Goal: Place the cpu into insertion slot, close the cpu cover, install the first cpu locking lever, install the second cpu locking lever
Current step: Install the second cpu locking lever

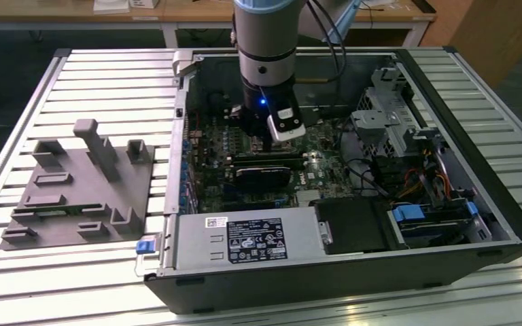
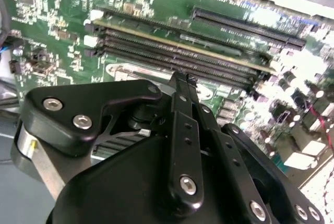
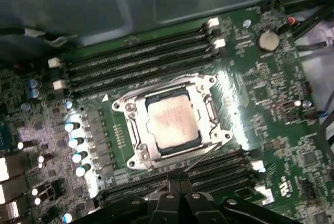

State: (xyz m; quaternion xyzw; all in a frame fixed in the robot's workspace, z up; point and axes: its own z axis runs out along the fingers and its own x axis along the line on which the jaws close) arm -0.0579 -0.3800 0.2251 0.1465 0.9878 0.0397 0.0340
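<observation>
**Item 1. Gripper** (image 3: 177,182). Its fingers are seen pressed together at the tips in both wrist views (image 2: 181,78), with nothing clamped between them. In the exterior view (image 1: 274,146) it is hung low inside the open computer case (image 1: 334,288), above the circuit board (image 3: 271,109).

**Item 2. Memory slots** (image 3: 224,174). A bank of long black slots is found directly beneath the fingertips, between gripper and socket.

**Item 3. Locking levers.** One thin wire lever (image 3: 203,157) is seen slanting off the socket's nearer corner. A second (image 3: 146,89) is traced along its far edge. Whether either is hooked down cannot be told.

**Item 4. Cpu** (image 3: 171,122). The dull silver square is lying flat inside the insertion slot (image 3: 140,156), so the placing step is judged done.

**Item 5. Cpu cover** (image 3: 204,110). The silvery frame appears folded down around the chip, which shows through its window. Closing is judged done or nearly so.

**Item 6. Further memory slots** (image 3: 135,62), beyond the socket, with a coin battery (image 3: 268,40) off to one side.

**Item 7. Surroundings.** The case is laid on a slatted metal table (image 1: 107,75). A grey fixture block (image 1: 79,183) is set close beside it, on the exterior view's left.

**Assessment.** The lever stage is judged to be in hand. A narrow closed tip, set squarely on the thin wire, would be called for, with care taken that it does not slip onto the neighbouring slots.
</observation>
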